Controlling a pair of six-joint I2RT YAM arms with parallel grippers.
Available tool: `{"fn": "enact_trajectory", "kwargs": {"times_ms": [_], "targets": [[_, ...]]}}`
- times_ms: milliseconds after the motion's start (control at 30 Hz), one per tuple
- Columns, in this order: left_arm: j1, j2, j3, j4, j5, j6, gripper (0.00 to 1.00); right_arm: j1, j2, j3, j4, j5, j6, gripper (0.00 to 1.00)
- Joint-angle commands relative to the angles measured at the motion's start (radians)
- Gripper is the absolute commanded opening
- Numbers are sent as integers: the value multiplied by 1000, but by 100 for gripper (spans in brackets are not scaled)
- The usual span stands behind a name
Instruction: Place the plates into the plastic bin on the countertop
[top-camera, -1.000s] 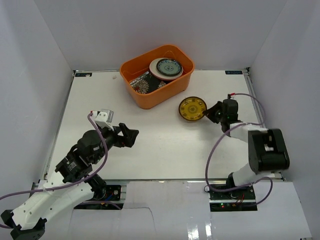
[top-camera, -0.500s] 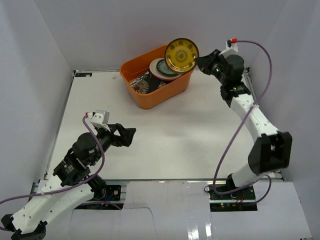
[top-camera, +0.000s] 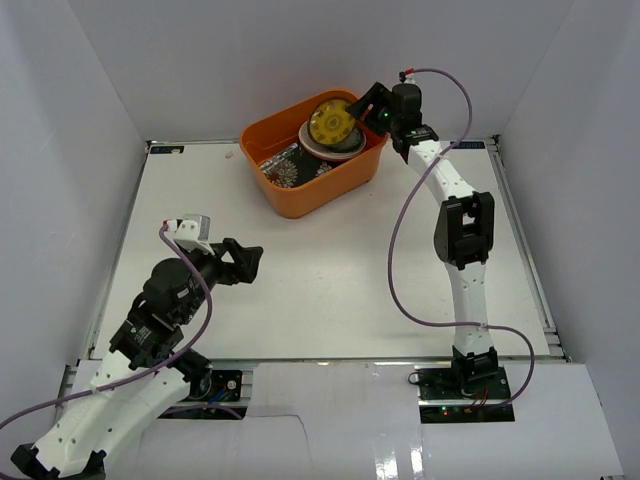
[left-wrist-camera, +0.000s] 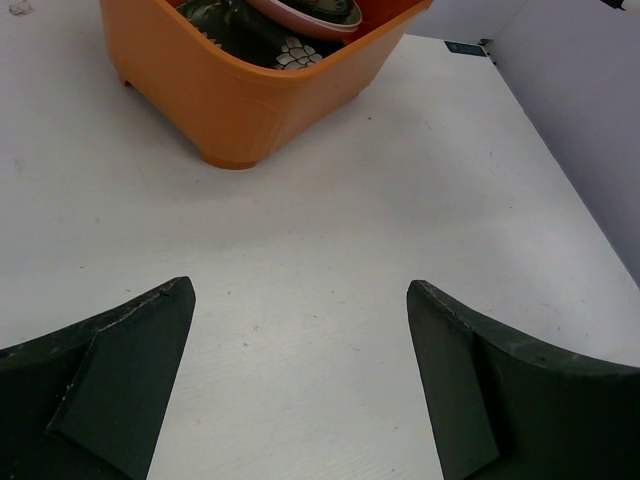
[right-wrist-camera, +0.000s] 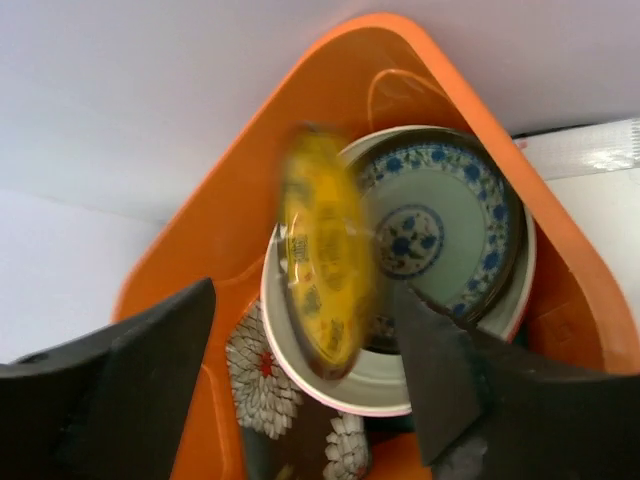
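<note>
The orange plastic bin (top-camera: 300, 200) stands at the back of the white countertop (top-camera: 330, 270). My right gripper (top-camera: 365, 108) hangs over its far right corner, open. The yellow-patterned plate (right-wrist-camera: 325, 270) is a blur between the spread fingers, tilted on edge and touching neither, just above a stack of plates. In that stack a teal-and-white patterned plate (right-wrist-camera: 440, 220) lies in a pale pink-rimmed plate (right-wrist-camera: 330, 385). A square black plate with white flowers (right-wrist-camera: 265, 390) leans beside them. My left gripper (top-camera: 255, 258) is wide open and empty, high over the counter's left middle.
White walls close the counter on three sides. The bin (left-wrist-camera: 240, 110) lies ahead of the left gripper (left-wrist-camera: 300, 300), with bare white surface between. The right arm stretches along the right side toward the back wall.
The right arm lifted the yellow plate off the counter, carried it over the bin and opened its jaws. The plate now drops toward the stack. The left arm shifted slightly.
</note>
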Motion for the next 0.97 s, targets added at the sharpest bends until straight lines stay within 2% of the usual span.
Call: {"fn": "enact_trajectory", "kwargs": {"times_ms": [0,67,233,267,367,400,433,467,500,533,567,600,633,700,733,833,933], "targets": [[40,9,-15,28,71,12,98,14,-29,138,-52,40,-5,83],[64,17,-16,37,91,12,98,10,-123,20,-4,39,-37,98],[107,23,-13,43,97,1,98,2,-364,-233,63,19,-140,94],[118,11,-15,46,96,-1,98,2,-475,-378,89,-6,-152,93],[126,0,-18,55,88,-10,98,5,-733,-627,201,-32,-212,90],[126,2,-16,55,93,-13,98,5,-807,-801,220,-33,-248,90],[127,3,-10,54,100,-25,98,10,-952,-894,261,-43,-270,90],[127,5,-7,55,106,-33,98,11,-1021,-983,271,-46,-289,90],[127,6,-4,54,109,-39,98,13,-1098,-1149,269,-43,-305,90],[127,8,5,48,106,-54,98,17,-1248,-1230,251,-40,-331,90],[127,8,10,40,102,-63,98,17,-1320,-1381,239,-32,-341,90],[127,6,14,31,94,-70,98,19,-1402,-1454,229,-24,-350,90],[127,-1,19,3,87,-76,98,22,-1556,-1515,197,9,-371,90],[127,-15,25,-55,62,-91,98,22,-1704,-1662,150,43,-388,90],[129,-38,22,-73,54,-97,98,22,-1834,-1697,99,54,-405,90],[127,-99,-13,-106,60,-122,98,22,-2018,-1790,44,72,-407,90],[129,-144,-79,-86,47,-181,97,22,-2077,-1814,67,46,-387,90]]}}
